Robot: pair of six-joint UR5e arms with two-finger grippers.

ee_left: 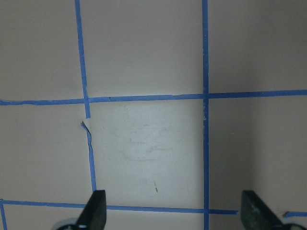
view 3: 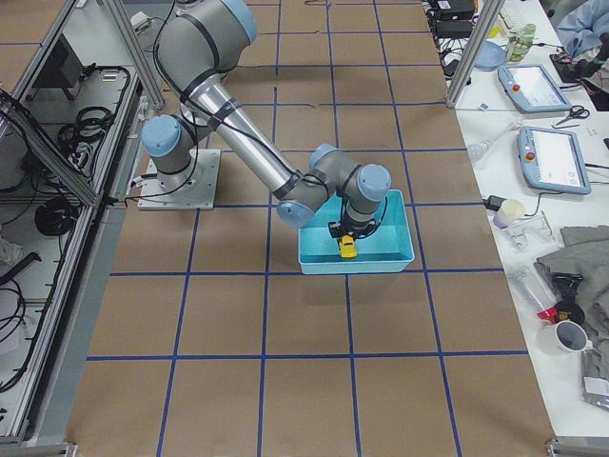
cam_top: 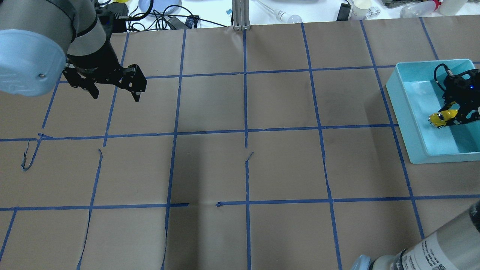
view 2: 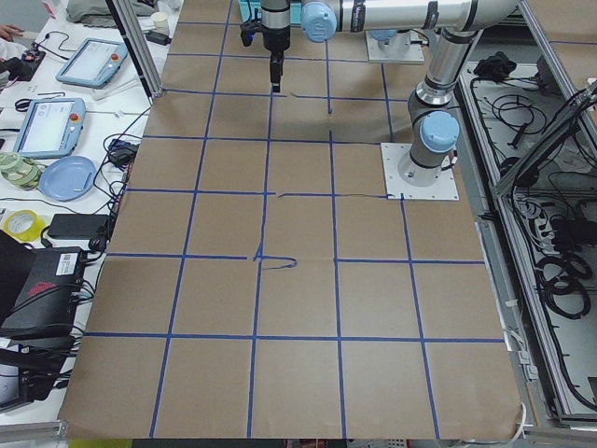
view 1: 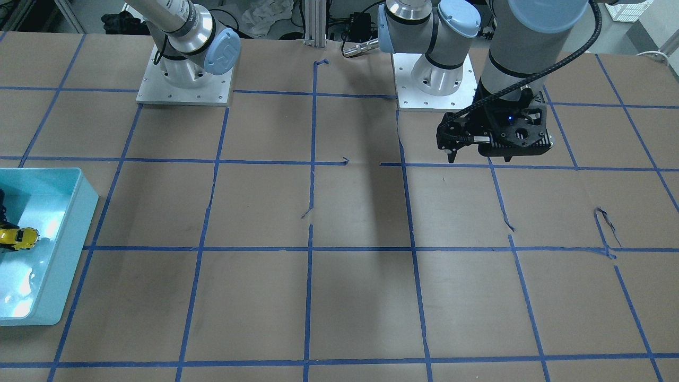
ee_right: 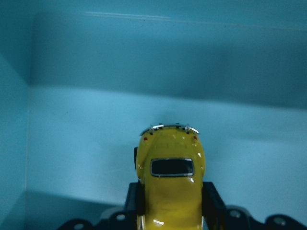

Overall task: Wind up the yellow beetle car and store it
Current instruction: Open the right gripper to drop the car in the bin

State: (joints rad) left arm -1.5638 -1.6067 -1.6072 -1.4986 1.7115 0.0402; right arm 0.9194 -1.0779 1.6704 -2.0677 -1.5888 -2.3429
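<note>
The yellow beetle car (ee_right: 170, 182) sits between the two black pads of my right gripper (ee_right: 172, 203), which is shut on its sides. The gripper holds it low inside the light-blue bin (cam_top: 407, 112). The car also shows in the overhead view (cam_top: 442, 119), the front view (view 1: 18, 238) and the right side view (view 3: 348, 248). I cannot tell whether its wheels touch the bin floor. My left gripper (cam_top: 116, 96) is open and empty. It hangs above bare brown paper on the far side of the table, and its wrist view (ee_left: 175, 211) shows only paper and tape.
The bin (view 1: 79, 223) stands at the table's right end, with nothing else visible inside it. Brown paper with a blue tape grid (cam_top: 245, 131) covers the table. Both arm bases (view 1: 185, 79) are bolted down along the robot's side. Clutter lies beyond the far edge (cam_top: 168, 18).
</note>
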